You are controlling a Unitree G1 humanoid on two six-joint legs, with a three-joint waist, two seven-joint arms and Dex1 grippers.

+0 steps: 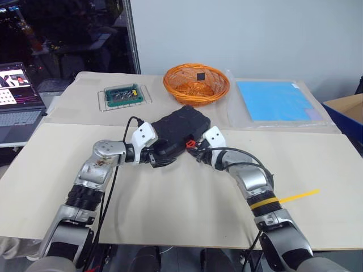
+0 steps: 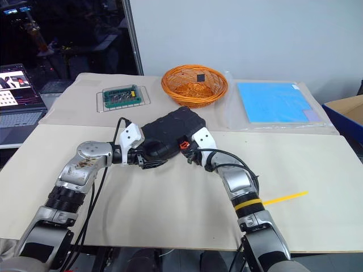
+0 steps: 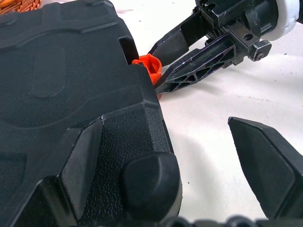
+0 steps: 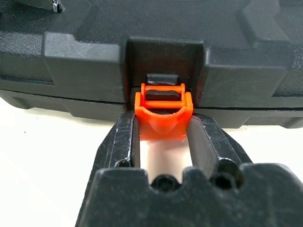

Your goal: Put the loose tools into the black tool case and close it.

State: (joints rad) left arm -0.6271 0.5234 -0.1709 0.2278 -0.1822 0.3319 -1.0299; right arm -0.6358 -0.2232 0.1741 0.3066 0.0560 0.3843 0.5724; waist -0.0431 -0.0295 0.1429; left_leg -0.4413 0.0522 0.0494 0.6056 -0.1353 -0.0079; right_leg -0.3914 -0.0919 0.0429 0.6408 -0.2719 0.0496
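Note:
The black tool case [image 1: 178, 126] lies closed on the beige table, its lid down, with its small orange latch [image 4: 163, 113] on the edge facing me. My right gripper [image 4: 163, 127] is shut on that latch, one finger on each side of it. My left gripper [image 1: 160, 161] is open at the case's near left corner. One of its fingers [image 3: 83, 158] rests on the lid and the other [image 3: 267, 163] hangs over the table, apart from the case. The loose tools are out of view.
Behind the case stands an orange woven basket [image 1: 196, 84]. A green board on a wire rack [image 1: 123, 95] lies at the back left, a blue sheet [image 1: 276, 101] at the back right. A laptop [image 1: 17, 93] sits far left, a yellow strip [image 1: 299, 196] near right.

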